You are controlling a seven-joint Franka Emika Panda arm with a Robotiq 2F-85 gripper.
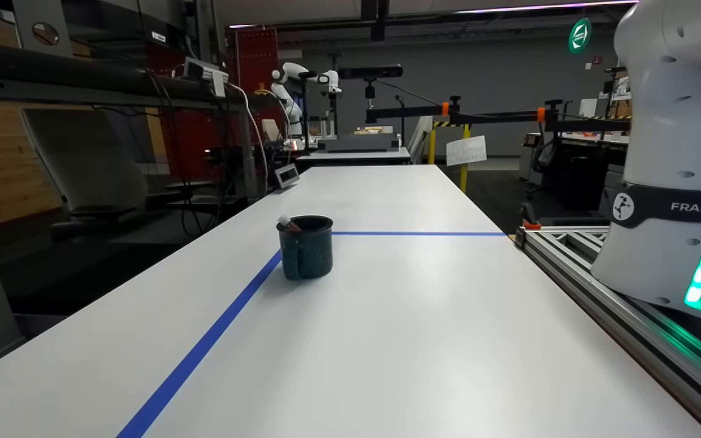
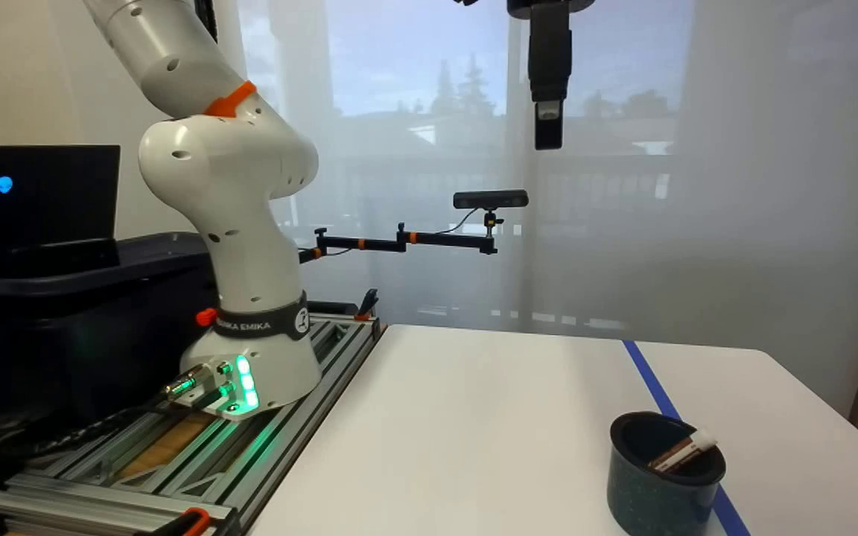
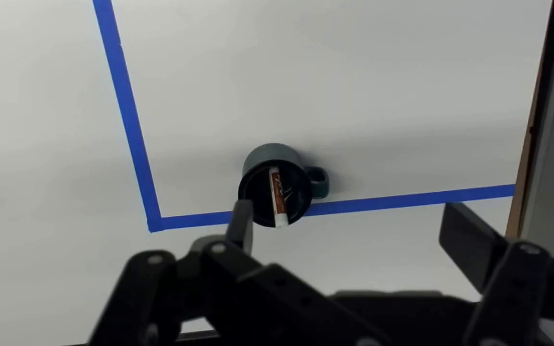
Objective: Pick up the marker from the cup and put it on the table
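The dark teal cup point(image 1: 317, 255) point(image 2: 652, 495) stands upright on the white table point(image 1: 423, 340) point(image 2: 474, 432), near a corner of the blue tape. The marker point(image 2: 682, 450), reddish-brown with white ends, leans inside the cup. One white end reaches the rim; its tip also shows in an exterior view point(image 1: 289, 224). In the wrist view the marker point(image 3: 279, 197) lies across the mouth of the cup point(image 3: 270, 153). My gripper point(image 3: 346, 226) is open with nothing between its fingers. In an exterior view the gripper point(image 2: 548, 138) hangs high above the table, well above the cup.
The cup's handle point(image 3: 319, 182) points to the right in the wrist view. Blue tape lines point(image 1: 223, 325) run along and across the table. The robot base point(image 2: 261, 372) stands on a metal rail point(image 2: 339, 387) beside the table. A camera on an arm point(image 2: 490, 199) stands behind.
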